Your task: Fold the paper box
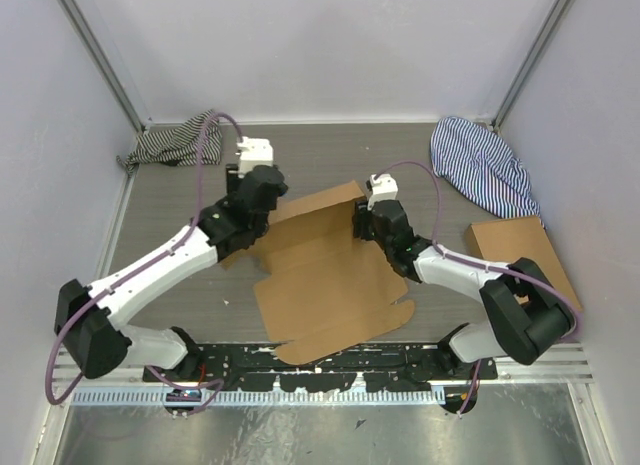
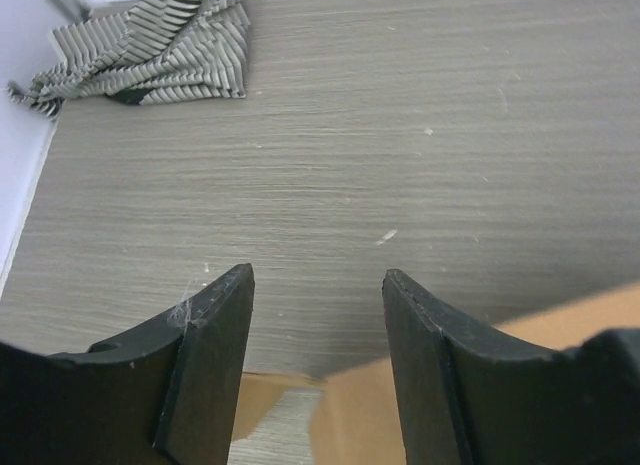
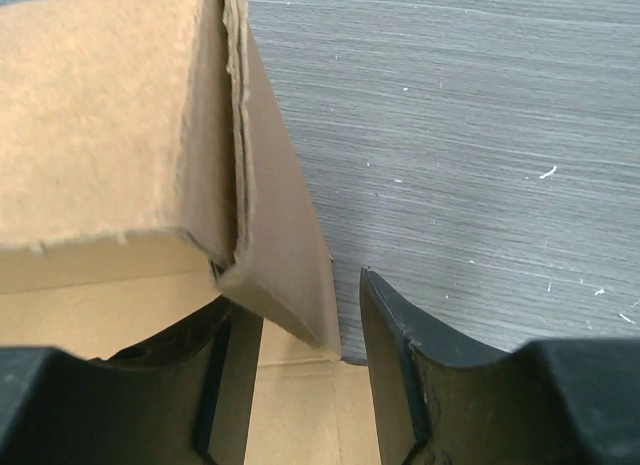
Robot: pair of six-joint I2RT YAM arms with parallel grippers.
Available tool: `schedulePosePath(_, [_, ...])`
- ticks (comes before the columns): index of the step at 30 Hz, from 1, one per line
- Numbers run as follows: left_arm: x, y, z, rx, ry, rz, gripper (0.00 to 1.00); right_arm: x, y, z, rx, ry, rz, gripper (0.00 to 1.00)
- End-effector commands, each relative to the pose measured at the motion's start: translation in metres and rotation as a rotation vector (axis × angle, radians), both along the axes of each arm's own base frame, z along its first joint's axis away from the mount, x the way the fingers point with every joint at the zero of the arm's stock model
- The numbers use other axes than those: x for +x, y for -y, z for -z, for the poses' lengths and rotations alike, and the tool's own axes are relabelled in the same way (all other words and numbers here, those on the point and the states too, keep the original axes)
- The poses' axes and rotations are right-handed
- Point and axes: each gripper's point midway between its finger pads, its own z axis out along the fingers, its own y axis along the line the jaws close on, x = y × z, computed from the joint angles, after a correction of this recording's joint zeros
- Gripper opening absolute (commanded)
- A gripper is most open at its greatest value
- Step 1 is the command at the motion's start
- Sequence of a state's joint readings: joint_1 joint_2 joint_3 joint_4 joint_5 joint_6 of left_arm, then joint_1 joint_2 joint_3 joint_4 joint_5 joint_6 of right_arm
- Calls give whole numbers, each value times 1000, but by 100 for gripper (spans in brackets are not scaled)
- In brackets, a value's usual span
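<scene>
The paper box (image 1: 325, 280) lies mostly flat at the centre of the table (image 1: 330, 155), its far flap (image 3: 120, 115) raised. At its 10 o'clock corner the left gripper (image 2: 318, 285) gapes empty. At 2 o'clock the right gripper (image 3: 300, 295) has its jaws apart, loosely straddling that flap's edge.

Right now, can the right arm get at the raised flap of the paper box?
Probably yes: the right arm already has the raised flap of the paper box between its open jaws, with nothing in the way.
</scene>
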State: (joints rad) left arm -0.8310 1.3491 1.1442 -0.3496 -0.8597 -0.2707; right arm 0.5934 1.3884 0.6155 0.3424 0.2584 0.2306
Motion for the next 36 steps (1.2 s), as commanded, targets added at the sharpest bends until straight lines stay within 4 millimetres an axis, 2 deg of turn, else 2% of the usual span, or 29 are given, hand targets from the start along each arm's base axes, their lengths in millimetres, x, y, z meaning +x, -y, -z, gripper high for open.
schedulePosePath(1, [7,-48,-6,-144,5,-105,62,21,-13,-30,29,73,-9,46])
schedulePosePath(2, [8,-58,-5,-181,1,-120,62,23,-14,-29,24,63,-6,43])
schedulePosePath(4, [7,-69,1,-230,-6,-128,62,29,-12,-25,12,44,24,29])
schedulePosePath(6, [5,-76,8,-264,-17,-132,63,34,-4,-21,-1,29,86,8])
schedulePosePath(8, [4,-80,17,-294,-32,-138,63,37,2,-17,-8,10,127,1])
schedulePosePath(12, [6,-95,35,-321,-25,-172,64,36,16,-17,9,-12,150,1])
schedulePosePath(15, [12,-119,43,-379,13,-215,64,34,31,-20,34,-25,150,1])
schedulePosePath(18, [17,-134,43,-506,92,-226,64,31,39,-24,29,-27,122,1])
schedulePosePath(20, [18,-139,42,-574,139,-218,65,26,36,-26,21,-32,72,1])
schedulePosePath(24, [26,-142,36,-610,184,-209,68,19,37,-27,-4,-48,27,1])
schedulePosePath(28, [47,-141,40,-562,139,-191,70,12,36,-27,-5,-62,-18,1])
schedulePosePath(30, [62,-151,43,-543,128,-214,70,8,38,-25,-5,-69,-26,1])
schedulePosePath(33, [80,-167,51,-607,126,-236,70,5,41,-23,-8,-78,-27,1])
schedulePosePath(35, [92,-164,62,-692,112,-198,69,4,42,-24,-2,-79,-29,1])
schedulePosePath(36, [97,-154,66,-737,91,-146,67,4,43,-25,2,-78,-29,1])
